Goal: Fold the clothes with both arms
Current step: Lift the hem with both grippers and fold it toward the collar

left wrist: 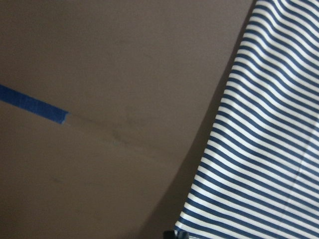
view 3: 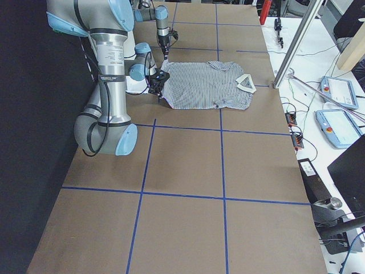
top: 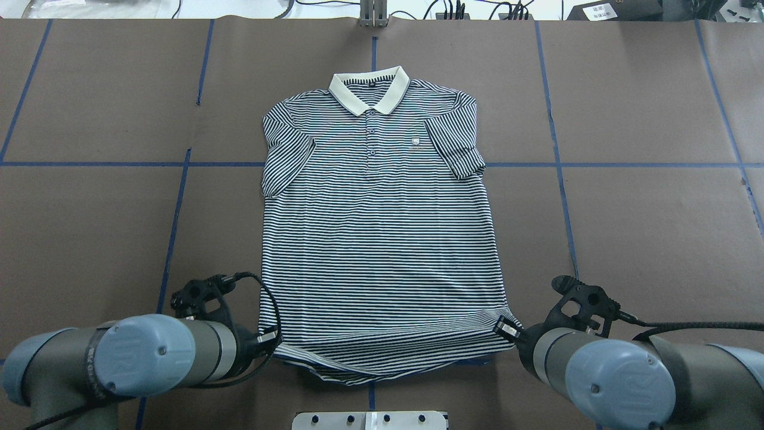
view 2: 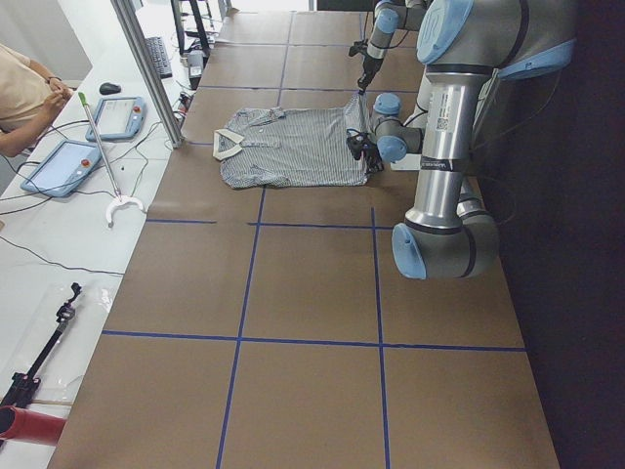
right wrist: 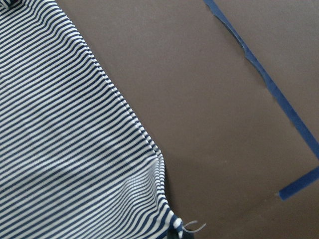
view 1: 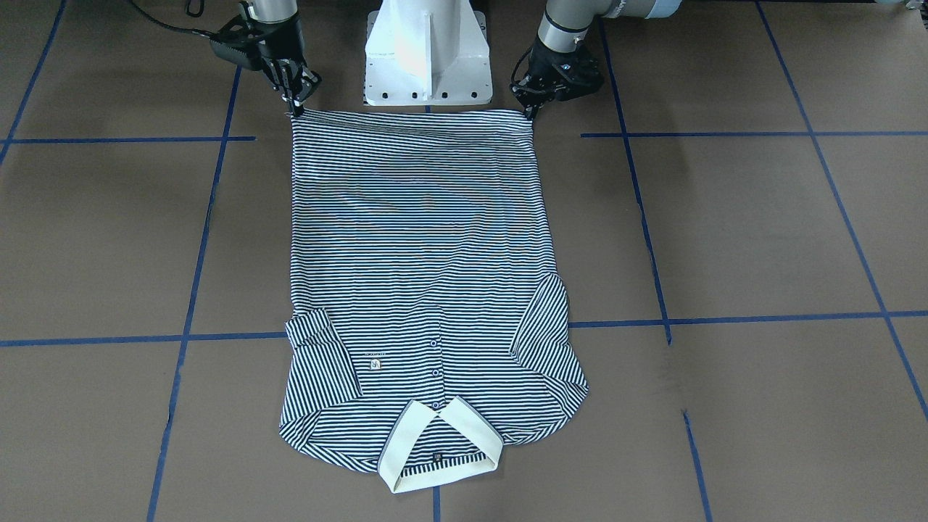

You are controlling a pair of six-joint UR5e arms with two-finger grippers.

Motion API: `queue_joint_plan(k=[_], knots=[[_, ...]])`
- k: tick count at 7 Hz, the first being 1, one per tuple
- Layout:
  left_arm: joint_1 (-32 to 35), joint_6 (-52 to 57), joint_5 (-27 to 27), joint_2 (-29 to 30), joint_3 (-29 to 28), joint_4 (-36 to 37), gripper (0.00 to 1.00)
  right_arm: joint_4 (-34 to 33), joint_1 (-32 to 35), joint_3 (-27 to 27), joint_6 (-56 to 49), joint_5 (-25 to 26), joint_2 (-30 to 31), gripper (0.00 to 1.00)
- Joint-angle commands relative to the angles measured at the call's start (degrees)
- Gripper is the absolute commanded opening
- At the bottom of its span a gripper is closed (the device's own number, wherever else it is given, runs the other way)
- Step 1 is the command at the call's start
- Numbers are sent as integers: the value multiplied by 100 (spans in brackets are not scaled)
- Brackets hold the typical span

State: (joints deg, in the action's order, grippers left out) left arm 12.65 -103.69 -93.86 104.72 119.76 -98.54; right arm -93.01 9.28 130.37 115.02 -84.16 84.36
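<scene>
The striped polo shirt [top: 382, 239] lies face up on the brown table, its cream collar [top: 370, 92] at the far side from me. My left gripper [top: 271, 341] is shut on the shirt's near left hem corner. My right gripper [top: 507, 327] is shut on the near right hem corner. The near hem hangs slightly raised between them, with shadow under it. In the front-facing view the shirt [view 1: 420, 246] stretches from the right gripper [view 1: 296, 109] and the left gripper [view 1: 531, 110] down to the collar [view 1: 438, 453]. Each wrist view shows striped cloth [left wrist: 264, 149] [right wrist: 60, 139] beside bare table.
The white pedestal [view 1: 428, 54] stands just behind the hem, between the arms. Blue tape lines [top: 179, 203] cross the brown table. Past the far edge are a metal post [view 2: 146, 68], tablets [view 2: 63, 166] and a seated person [view 2: 24, 93].
</scene>
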Motion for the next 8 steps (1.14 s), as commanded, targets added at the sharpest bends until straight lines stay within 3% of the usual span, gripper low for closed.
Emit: queue_joint_plan(k=[1,2,3,4,6,8], knots=[[613,498,25,689,-5,617,0,11,660,-11,-435,-504,-25,0],[972,1065,34,716,-40,617,0,11,1028,-125,-837,-662,-208,0],[1367,1749,25,716,-275,600,0,2,1536,-683,-1163,-907,-767,0],[1676,1973,25,821,-774,373,0,-16,2055,-1515,-1296,-1188,-1573,0],[2187,2326,304,1469,-2021,-190,0,54,2673,-2678,-1867,-1296,-2324,0],[2459,2476,553,1683,-2770,-908,0,657,3078,-3821,-1904,-1305,-2889,0]])
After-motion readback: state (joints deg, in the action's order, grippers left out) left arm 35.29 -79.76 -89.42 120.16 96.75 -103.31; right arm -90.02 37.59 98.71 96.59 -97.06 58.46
